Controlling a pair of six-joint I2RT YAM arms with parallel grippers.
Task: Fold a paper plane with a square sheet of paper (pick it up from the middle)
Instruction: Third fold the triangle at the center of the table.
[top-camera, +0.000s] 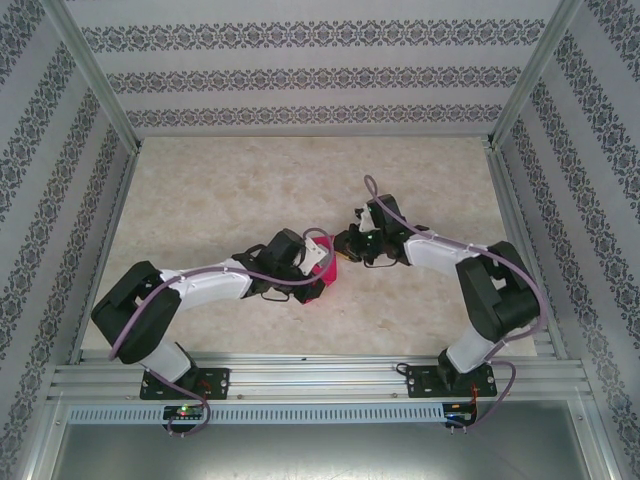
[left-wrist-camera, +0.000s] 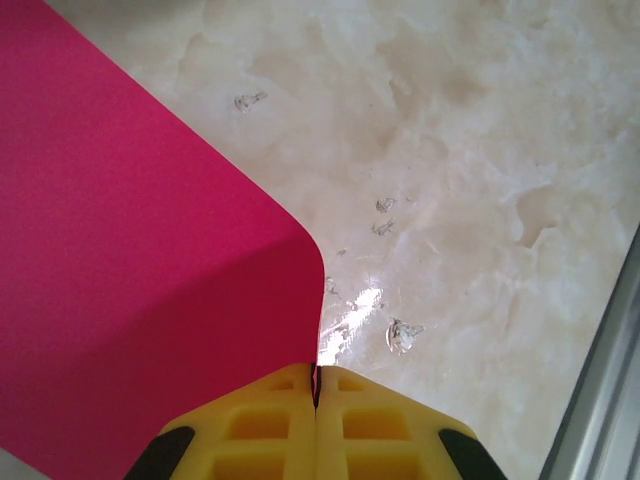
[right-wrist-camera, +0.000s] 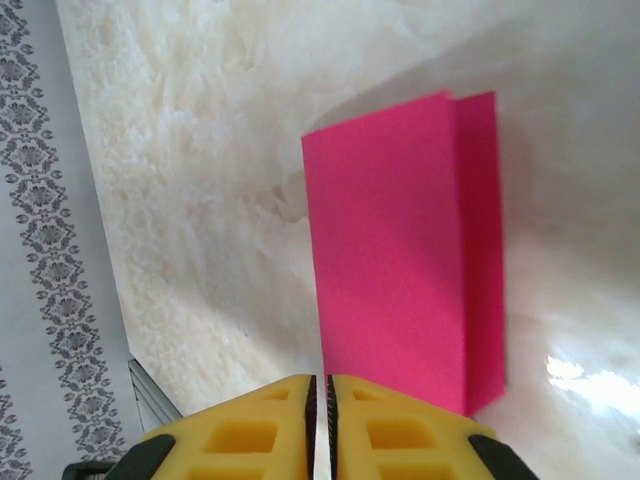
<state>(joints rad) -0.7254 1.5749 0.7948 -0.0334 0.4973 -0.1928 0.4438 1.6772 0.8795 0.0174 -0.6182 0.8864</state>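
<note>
The square sheet of paper (top-camera: 324, 268) is magenta-pink and folded over into a narrow rectangle with two layers. It stands on edge at the middle of the table. My left gripper (left-wrist-camera: 317, 375) is shut on the sheet's edge (left-wrist-camera: 130, 280), and the paper curves away to the left of the yellow fingers. My right gripper (right-wrist-camera: 321, 385) faces the sheet (right-wrist-camera: 400, 270) from the right, just short of it. Its jaws are together but for a thin slit, with nothing between them. In the top view the right gripper (top-camera: 345, 245) sits just right of the paper.
The pale marbled table (top-camera: 230, 190) is ringed by an aluminium frame (top-camera: 300, 375) and patterned walls (top-camera: 300, 75). Both arms meet at the table's centre. A frame rail (left-wrist-camera: 600, 400) runs at the right of the left wrist view.
</note>
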